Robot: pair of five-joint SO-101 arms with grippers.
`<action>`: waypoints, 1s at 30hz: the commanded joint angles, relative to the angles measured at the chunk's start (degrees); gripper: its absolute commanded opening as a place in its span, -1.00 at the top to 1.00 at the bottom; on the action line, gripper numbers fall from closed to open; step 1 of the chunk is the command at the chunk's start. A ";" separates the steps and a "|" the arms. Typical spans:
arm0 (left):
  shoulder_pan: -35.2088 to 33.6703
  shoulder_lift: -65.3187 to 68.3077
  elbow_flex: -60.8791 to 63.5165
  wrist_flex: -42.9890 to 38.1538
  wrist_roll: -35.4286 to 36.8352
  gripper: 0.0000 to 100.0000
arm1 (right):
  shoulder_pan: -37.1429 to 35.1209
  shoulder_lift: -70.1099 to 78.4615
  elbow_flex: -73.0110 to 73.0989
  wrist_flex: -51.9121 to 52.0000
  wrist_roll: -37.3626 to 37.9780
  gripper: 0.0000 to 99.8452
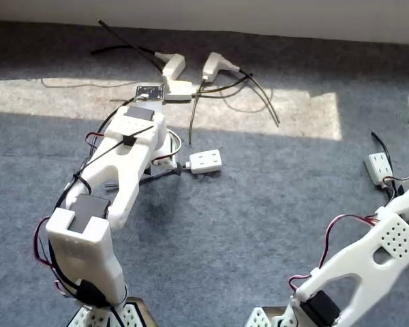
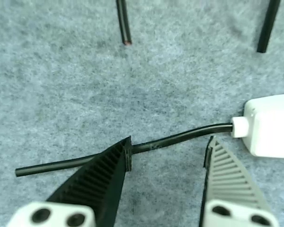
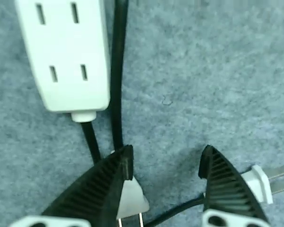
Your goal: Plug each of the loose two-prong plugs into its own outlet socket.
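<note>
While both arms are hanging low over the grey carpeted surface [image 1: 259, 225], the slots on the two near blocks are showing empty, so I'd say no plugging is done yet. The left arm [image 1: 123, 170] is lying stretched toward mid-surface. The left gripper [image 2: 169, 150] is sitting with jaws released, straddling the black cord [image 2: 180, 138] just beside its outlet block [image 2: 270, 125]. Near the right edge the right gripper [image 3: 165, 158] is also hanging with jaws released, close to a second outlet block [image 3: 61, 52]. One two-prong plug [image 3: 262, 183] is lying just beside one jaw, and another plug [image 3: 132, 198] is lying under the other.

White cord ends [image 1: 215, 66] are lying at the far edge, too small to tell plugs from sockets.

The plugs are looking light, rigid and smooth, and their limp cords will likely be dragging. The best hold is probably across the body's flat sides, leaving the prongs free.
</note>
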 commanded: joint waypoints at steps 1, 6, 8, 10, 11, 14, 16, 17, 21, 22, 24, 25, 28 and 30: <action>0.92 -2.15 -0.22 -0.62 0.26 0.49 | 0.40 -7.16 -0.75 2.15 -0.62 0.52; 0.92 -2.15 -0.22 -0.62 0.26 0.49 | 0.22 -12.79 -0.75 2.15 -5.19 0.52; 0.92 -2.15 -0.22 -0.62 0.26 0.49 | 0.48 -14.02 -0.75 2.15 -5.71 0.52; 0.92 -2.15 -0.22 -0.62 0.26 0.49 | 1.10 -14.64 -0.40 2.15 -5.80 0.52; 0.92 -2.15 -0.22 -0.62 0.26 0.49 | 1.89 -14.64 -0.31 2.15 -6.68 0.52; 0.92 -2.15 -0.22 -0.62 0.26 0.49 | 5.14 -14.55 -0.22 0.92 -11.87 0.52; 0.92 -2.15 -0.22 -0.62 0.26 0.49 | 7.16 -14.37 -0.13 -1.27 -13.89 0.52; 0.92 -2.15 -0.22 -0.62 0.26 0.49 | 8.13 -13.76 -0.04 -2.77 -14.68 0.52; 0.92 -2.15 -0.22 -0.62 0.26 0.49 | 10.07 -7.96 -0.40 -6.55 -16.79 0.52; 0.92 -2.15 -0.22 -0.62 0.26 0.49 | 10.24 -6.29 -0.66 -6.99 -17.14 0.52; 0.92 -2.15 -0.22 -0.62 0.26 0.49 | 10.33 -3.65 -0.75 -8.66 -19.08 0.52; 0.92 -2.15 -0.22 -0.62 0.26 0.49 | 10.33 -2.51 -0.75 -9.98 -20.75 0.52; 0.92 -2.15 -0.13 -0.35 0.26 0.49 | 10.33 0.40 -0.75 -14.02 -26.02 0.52; 0.92 -2.15 -0.13 -0.35 0.26 0.49 | 10.15 1.71 -0.75 -16.48 -29.19 0.52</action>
